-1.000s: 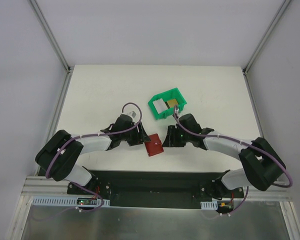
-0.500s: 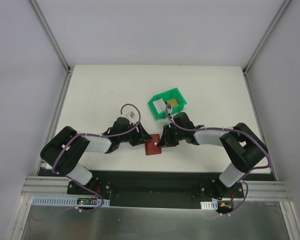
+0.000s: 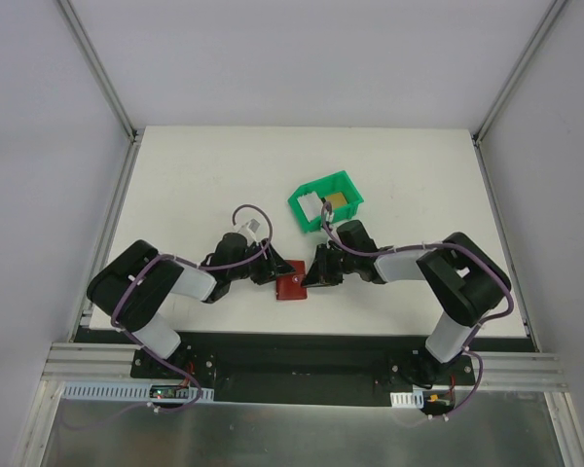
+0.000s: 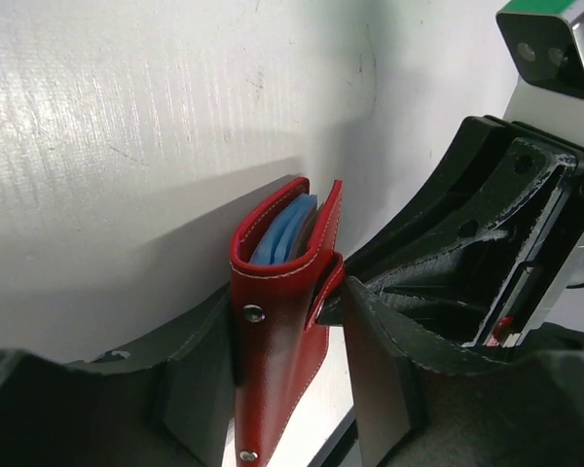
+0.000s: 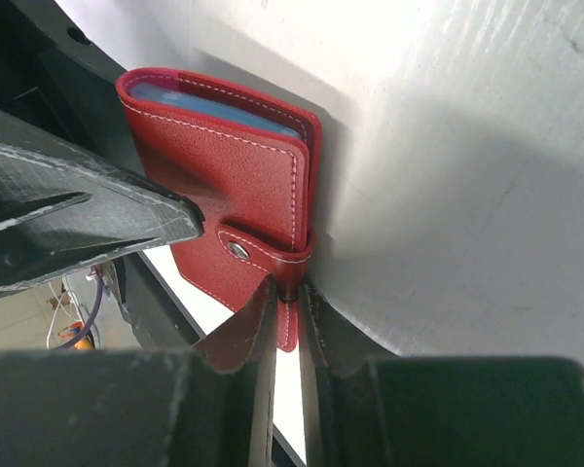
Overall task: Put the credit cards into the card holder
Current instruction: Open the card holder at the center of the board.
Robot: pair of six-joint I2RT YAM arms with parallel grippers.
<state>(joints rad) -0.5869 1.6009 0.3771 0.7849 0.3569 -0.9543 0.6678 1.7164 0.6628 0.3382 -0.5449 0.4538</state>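
- Top view: a red wallet sits at the middle of the table's near side, between the left gripper and right gripper. Just beyond, a green bin holds white and gold cards.
- Left wrist: the folded wallet, blue pockets showing at its edge, is clasped between the left fingers.
- Right wrist: the right fingers are nearly closed, pinching the wallet's snap tab.

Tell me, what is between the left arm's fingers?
The dark red card holder lies with one edge between the left fingers; the left wrist view shows it.
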